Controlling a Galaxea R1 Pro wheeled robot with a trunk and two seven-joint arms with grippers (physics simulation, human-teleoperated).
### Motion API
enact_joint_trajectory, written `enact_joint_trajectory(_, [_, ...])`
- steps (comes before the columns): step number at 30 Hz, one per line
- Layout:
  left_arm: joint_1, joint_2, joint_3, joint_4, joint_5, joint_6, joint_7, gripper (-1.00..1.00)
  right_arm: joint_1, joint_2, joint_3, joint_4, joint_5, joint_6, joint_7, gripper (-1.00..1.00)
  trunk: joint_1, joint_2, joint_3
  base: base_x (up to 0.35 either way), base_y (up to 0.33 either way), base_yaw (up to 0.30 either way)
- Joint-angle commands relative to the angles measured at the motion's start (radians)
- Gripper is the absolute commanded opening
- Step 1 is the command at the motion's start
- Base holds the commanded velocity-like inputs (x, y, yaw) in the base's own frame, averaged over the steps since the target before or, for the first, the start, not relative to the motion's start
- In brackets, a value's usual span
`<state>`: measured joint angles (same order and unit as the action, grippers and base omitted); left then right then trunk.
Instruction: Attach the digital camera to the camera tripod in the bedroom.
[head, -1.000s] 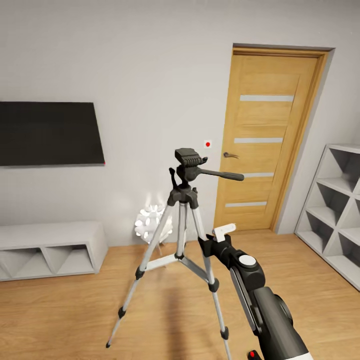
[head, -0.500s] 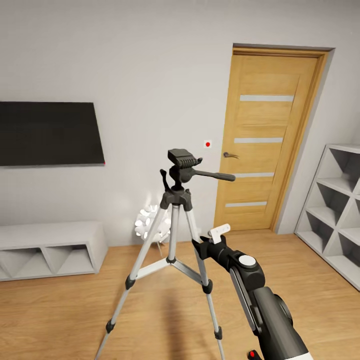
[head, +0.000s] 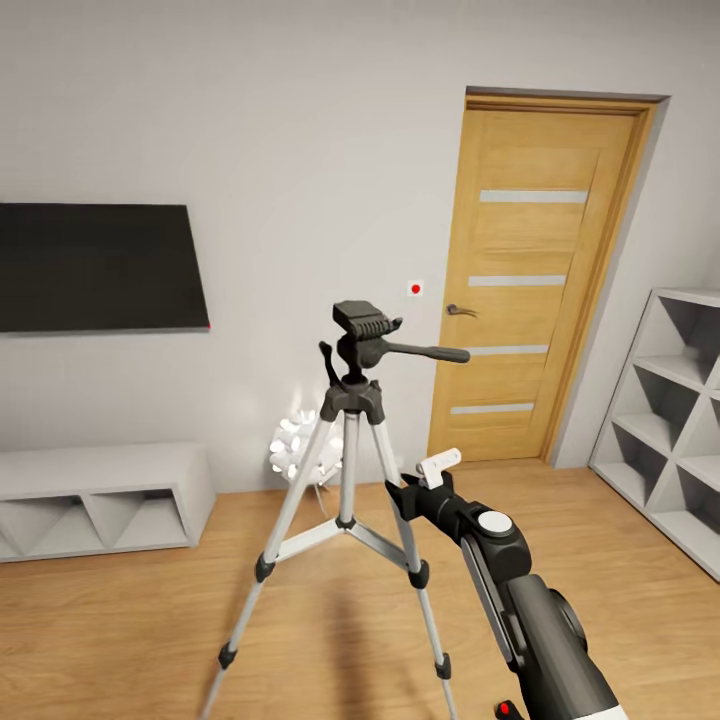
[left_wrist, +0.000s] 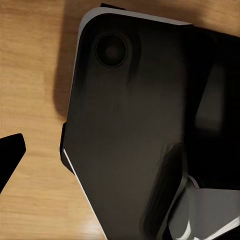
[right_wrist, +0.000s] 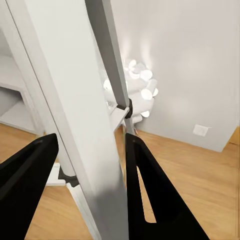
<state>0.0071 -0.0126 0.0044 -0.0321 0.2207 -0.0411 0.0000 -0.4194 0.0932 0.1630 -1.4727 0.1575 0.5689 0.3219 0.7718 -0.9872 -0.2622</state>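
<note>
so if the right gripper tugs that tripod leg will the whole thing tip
Probably somewhat tippy: the camera tripod is tall, with its black head high above thin silver legs. The splayed legs and centre brace should steady it. The right gripper straddles one leg, above the brace.

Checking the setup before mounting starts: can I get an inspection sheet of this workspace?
Surface: wood floor, bare around the stand.
Job's things: camera tripod upright, legs spread; its head carries nothing, pan handle points toward the door.
Clutter: white spiky lamp behind the tripod.
End effectors: right end effector straddles a tripod leg, apparently clamped; left end effector, one dark fingertip over floor, state unclear.
Cables: nothing seen.
Surroundings: wall TV, low white cabinet, cube shelf.
</note>
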Motion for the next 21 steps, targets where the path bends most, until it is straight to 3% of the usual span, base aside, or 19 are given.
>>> enact_joint_trajectory(1, [0.001, 0.0, 0.0, -0.002, 0.006, -0.001, 0.0, 1.0, -0.001, 0.001, -0.001, -0.002, 0.013, 0.003, 0.008, -1.0, 0.0, -0.001, -0.001, 0.054, 0.0, 0.0])
enact_joint_trajectory(10, [0.001, 0.0, -0.001, -0.002, 0.006, 0.0, 0.0, 1.0, -0.001, 0.001, -0.002, 0.001, 0.05, 0.004, 0.008, -1.0, 0.0, -0.001, -0.001, 0.232, 0.0, 0.0])
enact_joint_trajectory(21, [0.001, 0.0, -0.001, -0.002, 0.006, 0.0, 0.0, 1.0, -0.001, 0.002, -0.001, 0.006, 0.052, 0.005, 0.008, -1.0, 0.0, -0.001, -0.001, 0.296, 0.0, 0.0])
